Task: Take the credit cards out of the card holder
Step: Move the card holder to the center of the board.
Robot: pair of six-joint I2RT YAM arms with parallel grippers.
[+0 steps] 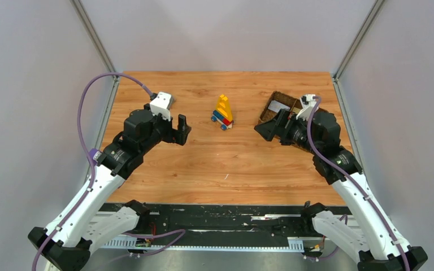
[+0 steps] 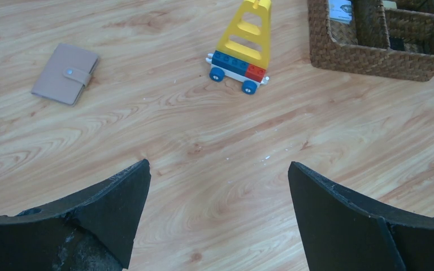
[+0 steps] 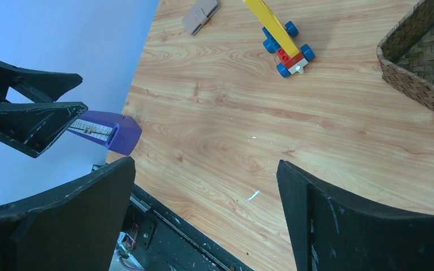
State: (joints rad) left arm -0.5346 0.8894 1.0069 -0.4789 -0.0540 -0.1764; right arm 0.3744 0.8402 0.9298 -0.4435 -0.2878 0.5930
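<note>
At the left gripper (image 2: 217, 169): spread wide, gripping nothing, hanging above the bare wood of the table (image 2: 215, 226); at the right gripper (image 3: 204, 166): likewise spread wide and empty, hanging just beside the woven basket (image 3: 424, 68).

Looking outward from the left fingers, finds the card holder (image 2: 65, 73) ahead and off to the left, well apart from the jaws, flat on the wood; reads as a pinkish-tan wallet folded shut, with strap and snap fastened at its right-hand edge; runs its slightly longer side away from the gripper, leaning a little to the right. Shows no credit cards in the open; judges them tucked inside the shut holder.

Passes a yellow block toy (image 2: 243, 51) on wheels ahead and slightly right, between holder and basket. From the right wrist view, puts the holder far off near the top edge, beyond the toy; from above, cannot make it out at all, probably hidden under the left wrist.

Judges the left arm clearly nearer; calls for a reach forward and leftward, with the wrist turned so the fingers close across the holder's shorter span; likely needs the snap undone before any card comes free, with the right arm crossing past the toy to help.
</note>
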